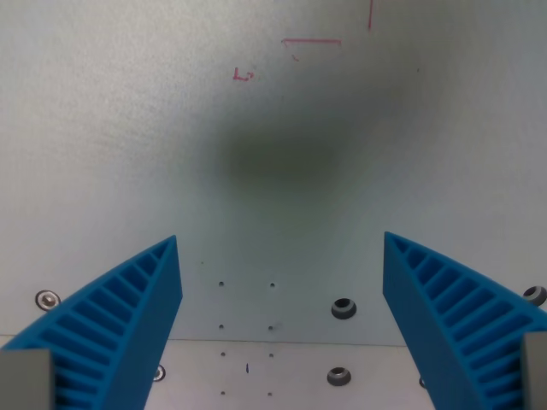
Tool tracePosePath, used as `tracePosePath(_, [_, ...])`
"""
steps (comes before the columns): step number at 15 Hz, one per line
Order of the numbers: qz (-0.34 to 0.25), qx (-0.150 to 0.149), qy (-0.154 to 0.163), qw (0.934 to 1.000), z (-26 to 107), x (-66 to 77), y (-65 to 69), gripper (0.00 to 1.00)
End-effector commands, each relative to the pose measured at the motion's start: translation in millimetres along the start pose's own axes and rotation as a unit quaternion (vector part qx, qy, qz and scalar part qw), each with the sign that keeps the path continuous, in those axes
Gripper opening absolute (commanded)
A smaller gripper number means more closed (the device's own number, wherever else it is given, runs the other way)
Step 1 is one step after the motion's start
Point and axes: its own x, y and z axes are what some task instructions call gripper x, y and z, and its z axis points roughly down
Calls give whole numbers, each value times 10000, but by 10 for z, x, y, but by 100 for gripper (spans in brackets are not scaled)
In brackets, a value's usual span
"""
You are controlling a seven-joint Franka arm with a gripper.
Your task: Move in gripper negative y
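pincer [280, 243]: faces the worktop [128, 145], blue ribbed fingers [128, 299] at 8 and 4 o'clock, wide apart, nothing between | red marks [312, 43] at 12 o'clock | bolts [343, 307] at 5 o'clock

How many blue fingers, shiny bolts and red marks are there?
Blue fingers: 2
Bolts: 6 (some partly hidden by the fingers)
Red marks: 3
Total: 11
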Motion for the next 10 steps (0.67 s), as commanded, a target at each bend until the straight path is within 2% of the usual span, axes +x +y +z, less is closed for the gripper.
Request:
tracePosePath(1, [-1, -3, 27, 10000, -23, 3, -49, 100])
tracePosePath(10, [-1, -3, 27, 10000, -23, 3, -499, 100])
